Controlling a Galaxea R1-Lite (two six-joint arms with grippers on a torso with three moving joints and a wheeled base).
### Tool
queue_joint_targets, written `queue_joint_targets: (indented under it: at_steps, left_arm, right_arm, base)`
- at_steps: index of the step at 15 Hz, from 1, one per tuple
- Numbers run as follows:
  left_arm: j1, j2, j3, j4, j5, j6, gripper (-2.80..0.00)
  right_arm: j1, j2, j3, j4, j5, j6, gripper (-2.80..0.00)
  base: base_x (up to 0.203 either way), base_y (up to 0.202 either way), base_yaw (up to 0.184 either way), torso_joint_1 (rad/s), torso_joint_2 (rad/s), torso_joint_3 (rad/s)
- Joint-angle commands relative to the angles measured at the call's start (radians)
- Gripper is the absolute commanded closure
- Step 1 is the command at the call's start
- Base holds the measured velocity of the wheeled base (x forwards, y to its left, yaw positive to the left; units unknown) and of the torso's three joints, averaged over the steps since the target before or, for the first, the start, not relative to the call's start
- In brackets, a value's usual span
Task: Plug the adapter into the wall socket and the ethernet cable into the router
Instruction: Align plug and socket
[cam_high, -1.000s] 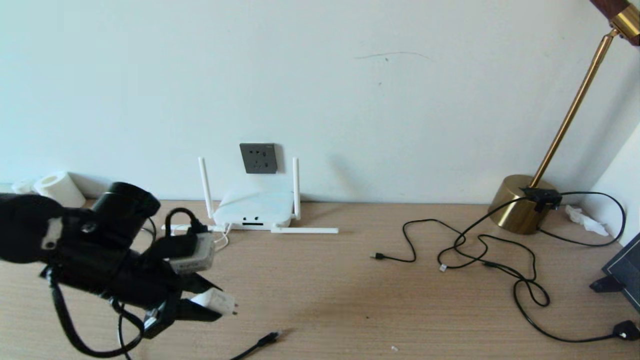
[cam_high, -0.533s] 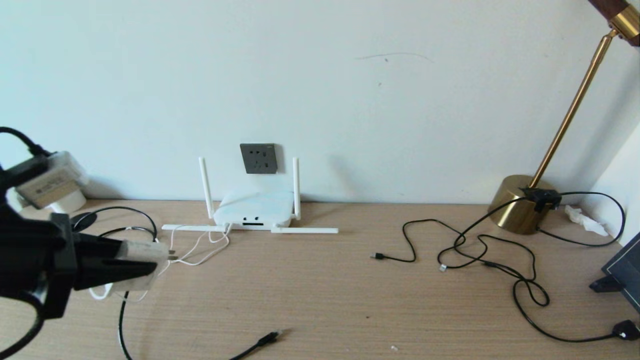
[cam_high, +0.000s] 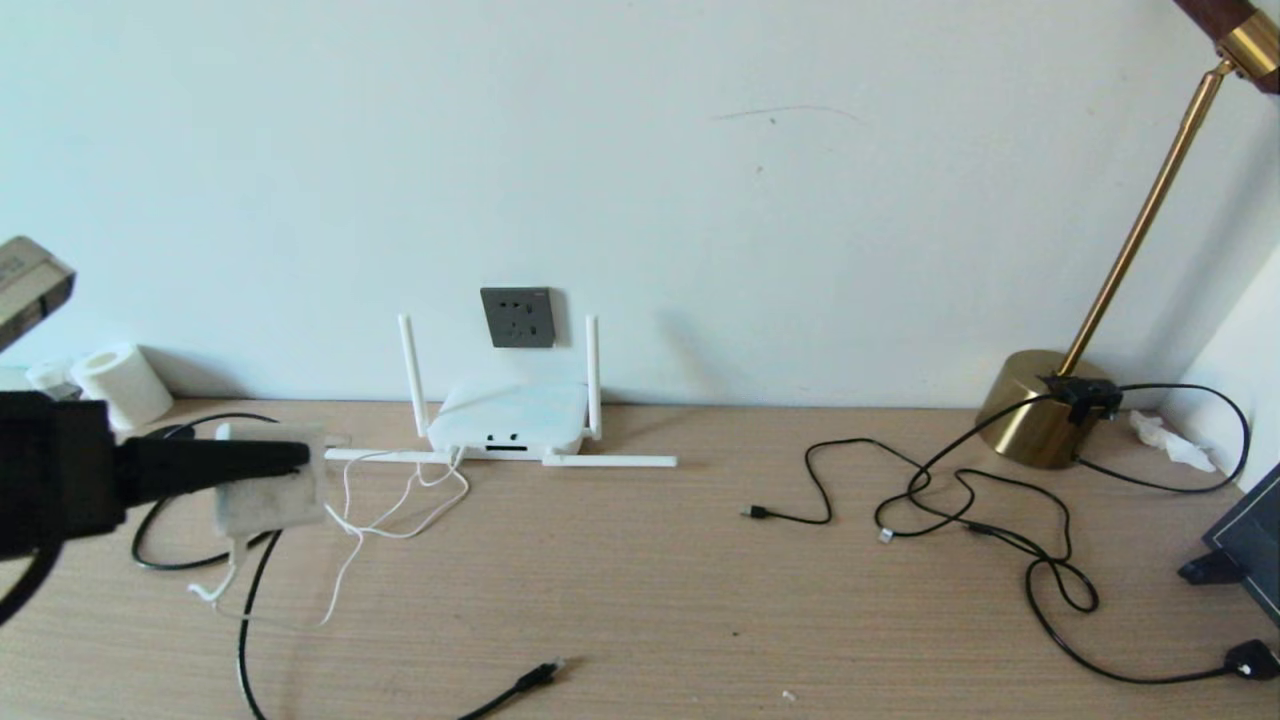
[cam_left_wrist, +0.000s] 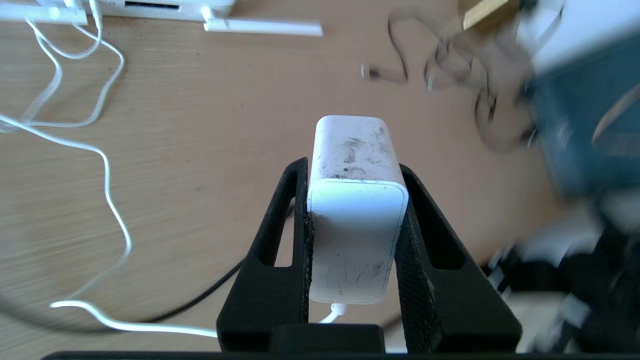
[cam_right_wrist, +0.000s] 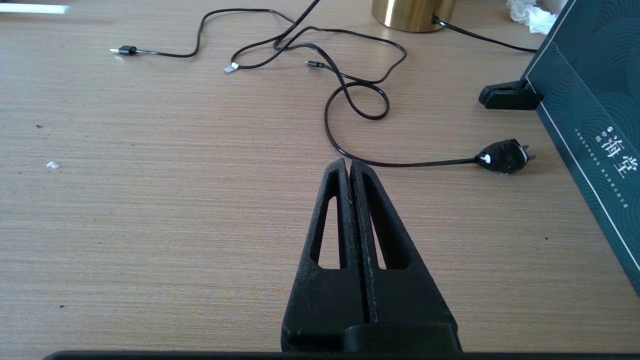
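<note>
**Left gripper holding the adapter above the desk**

The left gripper (cam_high: 290, 462) is reaching in from the left edge of the head view, its two black fingers (cam_left_wrist: 280, 215) pressing on either side of the adapter (cam_left_wrist: 356, 200), a scuffed white plug block. The adapter is hanging clear of the wooden desk (cam_high: 640, 600), at the middle left of the frame, with its thin white cord (cam_high: 395, 510) trailing down in loose loops toward the router (cam_high: 510, 418). The router is sitting against the wall at the centre, two antennas standing up and two lying flat on the desk. The wall socket (cam_high: 517, 316) is sitting just above it, a dark grey plate with its holes unoccupied. The ethernet cable (cam_high: 525, 682) is lying along the bottom of the frame, its plug end pointing right, well apart from the router.

The right gripper (cam_right_wrist: 349, 167) is hovering over bare desk in its wrist view, fingers pressed together with nothing between them. A tangle of thin black cables (cam_high: 1000, 520) is lying at the right, near a brass lamp (cam_high: 1050, 400).
</note>
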Motion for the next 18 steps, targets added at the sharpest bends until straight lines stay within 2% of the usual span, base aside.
queue_joint_targets:
  at_steps: [1,3,5,8,10,12,15,18]
  left_arm:
    - [-0.036,0.059,0.124,-0.307,0.06,-0.043,0.0]
    - [-0.133,0.209,0.252,-0.681,0.258,-0.047,0.0]
    - [-0.204,0.391,0.302,-0.95,0.443,-0.016,0.0]
    - [-0.242,0.67,0.287,-1.332,0.626,0.073,0.0]
    - [-0.251,0.821,0.252,-1.557,0.705,0.156,0.0]
    - [-0.257,0.913,0.172,-1.661,0.744,0.207,0.0]
    - [-0.265,1.006,0.008,-1.705,0.757,0.235,0.0]
    - [-0.273,1.049,-0.021,-1.745,0.756,0.285,0.0]
  right_arm:
    - [0.0,0.001,0.0,0.001,-0.001,0.0,0.0]
    - [0.0,0.001,0.0,0.001,0.0,0.0,0.0]
    - [0.0,0.001,0.0,0.001,-0.001,0.0,0.0]
    - [0.0,0.001,0.0,0.001,-0.001,0.0,0.0]
    - [0.0,0.001,0.0,0.001,-0.001,0.0,0.0]
    - [0.0,0.001,0.0,0.001,-0.001,0.0,0.0]
    - [0.0,0.001,0.0,0.001,0.0,0.0,0.0]
    - [0.0,0.001,0.0,0.001,0.0,0.0,0.0]
  base:
    - [0.0,0.0,0.0,0.0,0.0,0.0]
    - [0.0,0.0,0.0,0.0,0.0,0.0]
    - [0.0,0.0,0.0,0.0,0.0,0.0]
    - [0.0,0.0,0.0,0.0,0.0,0.0]
    - [0.0,0.0,0.0,0.0,0.0,0.0]
    - [0.0,0.0,0.0,0.0,0.0,0.0]
    - [0.0,0.0,0.0,0.0,0.0,0.0]
    - [0.0,0.0,0.0,0.0,0.0,0.0]
